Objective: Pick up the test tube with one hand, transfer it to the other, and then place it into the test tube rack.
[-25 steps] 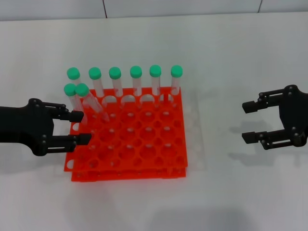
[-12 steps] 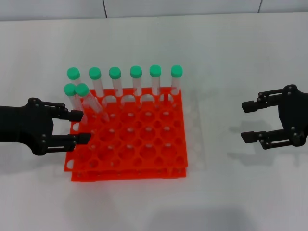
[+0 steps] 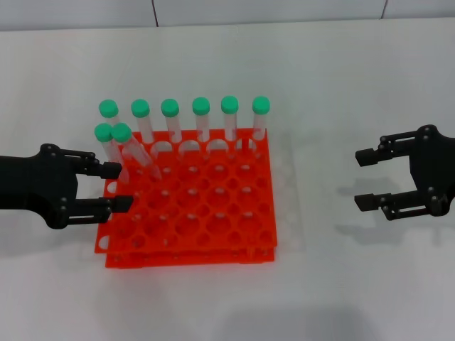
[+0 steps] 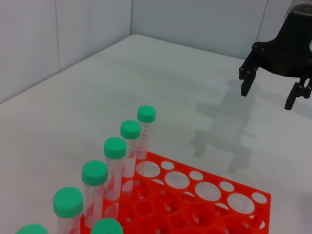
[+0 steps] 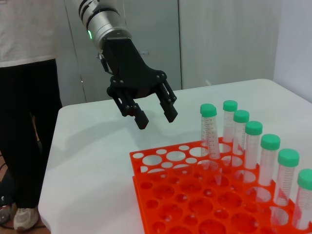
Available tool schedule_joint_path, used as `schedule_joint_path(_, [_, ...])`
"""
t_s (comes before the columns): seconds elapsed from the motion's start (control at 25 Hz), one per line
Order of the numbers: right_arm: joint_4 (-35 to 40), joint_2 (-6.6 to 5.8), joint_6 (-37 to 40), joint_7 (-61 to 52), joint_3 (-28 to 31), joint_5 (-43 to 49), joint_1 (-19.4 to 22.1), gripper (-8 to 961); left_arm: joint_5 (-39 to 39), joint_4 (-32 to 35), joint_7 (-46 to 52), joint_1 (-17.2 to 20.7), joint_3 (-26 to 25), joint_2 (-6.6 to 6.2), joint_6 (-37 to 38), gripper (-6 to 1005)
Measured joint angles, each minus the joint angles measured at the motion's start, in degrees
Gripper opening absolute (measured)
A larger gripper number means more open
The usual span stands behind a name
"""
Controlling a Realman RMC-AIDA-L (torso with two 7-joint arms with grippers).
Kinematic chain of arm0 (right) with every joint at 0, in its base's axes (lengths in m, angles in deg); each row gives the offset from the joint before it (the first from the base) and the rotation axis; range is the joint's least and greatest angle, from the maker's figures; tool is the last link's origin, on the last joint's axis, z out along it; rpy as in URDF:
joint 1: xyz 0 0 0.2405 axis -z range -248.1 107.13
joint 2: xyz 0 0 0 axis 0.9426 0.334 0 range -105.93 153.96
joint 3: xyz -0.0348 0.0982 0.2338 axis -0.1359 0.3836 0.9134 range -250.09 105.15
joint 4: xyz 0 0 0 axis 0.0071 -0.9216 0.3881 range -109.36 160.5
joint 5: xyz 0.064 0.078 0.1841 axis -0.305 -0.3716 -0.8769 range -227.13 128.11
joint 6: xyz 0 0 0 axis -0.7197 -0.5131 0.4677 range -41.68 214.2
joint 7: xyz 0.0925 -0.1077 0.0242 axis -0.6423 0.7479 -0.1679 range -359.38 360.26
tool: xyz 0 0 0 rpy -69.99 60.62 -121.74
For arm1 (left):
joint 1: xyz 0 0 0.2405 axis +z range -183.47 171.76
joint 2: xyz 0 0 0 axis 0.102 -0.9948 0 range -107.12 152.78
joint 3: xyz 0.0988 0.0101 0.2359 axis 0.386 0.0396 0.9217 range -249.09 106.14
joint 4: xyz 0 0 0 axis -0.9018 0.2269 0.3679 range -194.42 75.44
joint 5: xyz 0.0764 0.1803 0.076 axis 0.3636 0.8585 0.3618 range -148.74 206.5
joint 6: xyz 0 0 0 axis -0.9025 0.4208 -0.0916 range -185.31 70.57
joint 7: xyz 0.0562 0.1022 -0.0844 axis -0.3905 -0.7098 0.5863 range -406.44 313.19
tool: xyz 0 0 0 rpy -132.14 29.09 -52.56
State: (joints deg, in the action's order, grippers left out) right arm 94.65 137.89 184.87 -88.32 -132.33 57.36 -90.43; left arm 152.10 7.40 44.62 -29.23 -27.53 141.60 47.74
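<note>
The leaning test tube (image 3: 135,153) stands in the test tube rack (image 3: 190,206) at its far-left corner. The left gripper (image 3: 119,187), fingers spread and empty, hovers at the rack's left edge; the right gripper (image 3: 364,180), likewise spread, waits well right of it.

Left hand (image 3: 121,187) and right hand (image 3: 363,180) both spread open, level, well apart, fingertips facing inward.

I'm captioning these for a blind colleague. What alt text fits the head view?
An orange-red test tube rack on a white table holds eight green-capped test tubes along its far and left edges, one leaning. The open left gripper hovers at the rack's left edge; the open right gripper hangs apart to its right.
</note>
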Motion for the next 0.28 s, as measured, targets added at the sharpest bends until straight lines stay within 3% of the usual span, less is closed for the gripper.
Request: schedule_joint_path(0.28, [0.00,-0.03,-0.08,0.00,0.00,0.00,-0.04,662,0.00,0.00,0.01,0.00,0.00,-0.04,0.00,560])
